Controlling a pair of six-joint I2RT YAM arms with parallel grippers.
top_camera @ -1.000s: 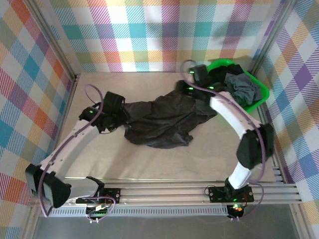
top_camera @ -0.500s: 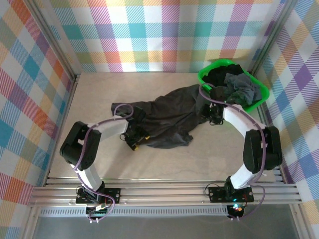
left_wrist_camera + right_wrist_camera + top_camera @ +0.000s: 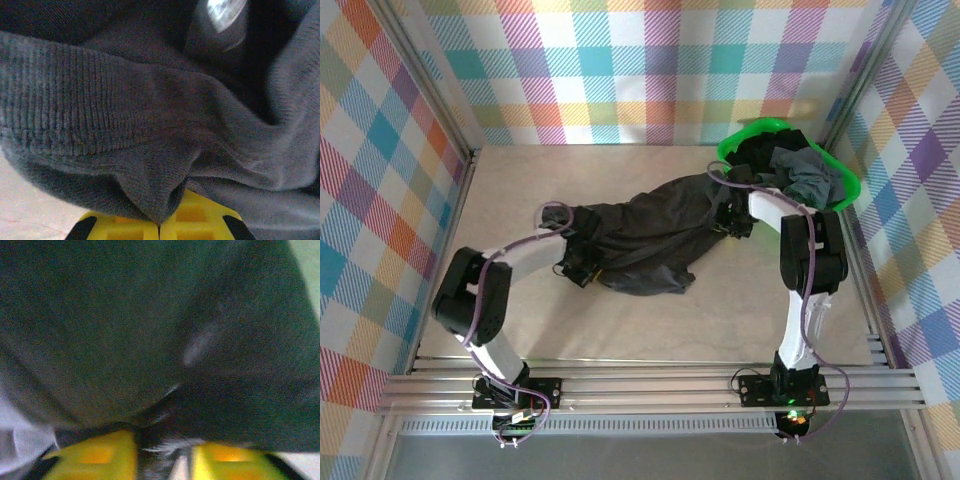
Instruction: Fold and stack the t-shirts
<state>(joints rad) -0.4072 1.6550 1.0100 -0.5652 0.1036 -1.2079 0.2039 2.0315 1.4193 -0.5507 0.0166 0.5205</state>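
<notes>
Top external: left claw (image 3: 580, 267) tight and right claw (image 3: 729, 222) closing on the charcoal t-shirt (image 3: 650, 240)

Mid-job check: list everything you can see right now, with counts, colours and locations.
t-shirt on table: one, charcoal, crumpled and lying between the two grippers at mid-table
t-shirts in basket: at least two, black and grey-blue, heaped together
basket: one, bright green, far right corner
table: one, pale wood
walls: pastel plaid, on three sides
rail: silver, near edge, carrying both arm bases
left gripper: yellow pads, shut on the shirt's left end
right gripper: yellow pads, closing on fabric between them, at the shirt's right end
</notes>
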